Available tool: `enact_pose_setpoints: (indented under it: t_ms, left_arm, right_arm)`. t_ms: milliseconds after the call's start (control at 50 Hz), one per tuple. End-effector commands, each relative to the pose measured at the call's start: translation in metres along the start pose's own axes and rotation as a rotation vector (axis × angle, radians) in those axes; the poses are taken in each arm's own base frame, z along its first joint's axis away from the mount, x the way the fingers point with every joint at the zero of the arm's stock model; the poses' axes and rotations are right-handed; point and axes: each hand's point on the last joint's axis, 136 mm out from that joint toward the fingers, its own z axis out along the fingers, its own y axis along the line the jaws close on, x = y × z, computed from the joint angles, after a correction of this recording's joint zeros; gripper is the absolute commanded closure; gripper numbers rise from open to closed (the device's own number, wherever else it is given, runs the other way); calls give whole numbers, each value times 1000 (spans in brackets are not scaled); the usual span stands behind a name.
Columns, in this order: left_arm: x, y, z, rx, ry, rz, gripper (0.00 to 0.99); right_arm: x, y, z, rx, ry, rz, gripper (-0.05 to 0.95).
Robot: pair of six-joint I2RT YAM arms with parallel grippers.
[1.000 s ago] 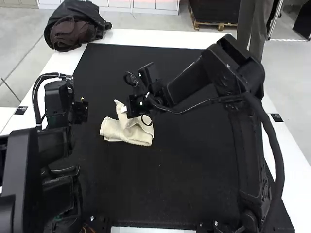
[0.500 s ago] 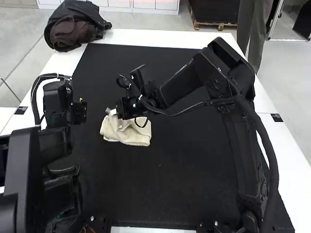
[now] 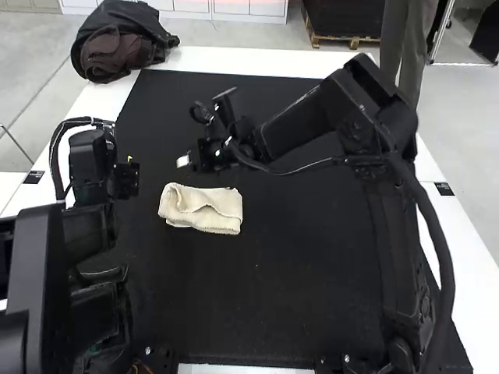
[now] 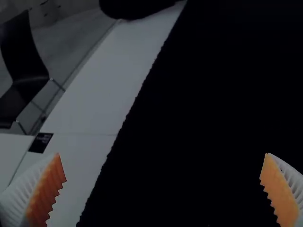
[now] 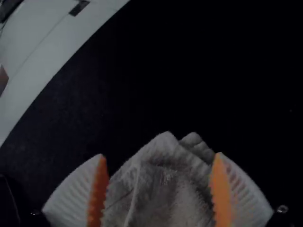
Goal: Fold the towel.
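While the left tool and right tool have fingers apart, the towel lies on the surface, nearer the right, at its high-view five o'clock, long axis nine-to-three.

The edge of my right wrist view cuts off the towel, and its under layers are hidden from me. My left wrist view crops the bag. From above, my left arm runs past the edge, its gripper's fingertips lost in darkness.
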Motion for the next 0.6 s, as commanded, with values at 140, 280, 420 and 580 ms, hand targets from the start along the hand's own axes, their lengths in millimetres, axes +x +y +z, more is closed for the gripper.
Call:
enact_pose_setpoints:
  t_ms: [140, 280, 420, 580]
  left_arm:
    - [1, 0, -1, 4, -8, -6, 30]
    - [-1, 0, -1, 4, -14, -6, 30]
    - [-1, 0, -2, 4, -16, -6, 30]
    - [-2, 1, -2, 1, -18, -8, 30]
  right_arm:
    - [-17, -7, -28, -24, -80, 18, 920]
    - [1, -11, -27, -26, -60, 20, 920]
    - [14, -12, -23, -31, -54, 21, 921]
    - [27, -16, -18, -37, -33, 25, 920]
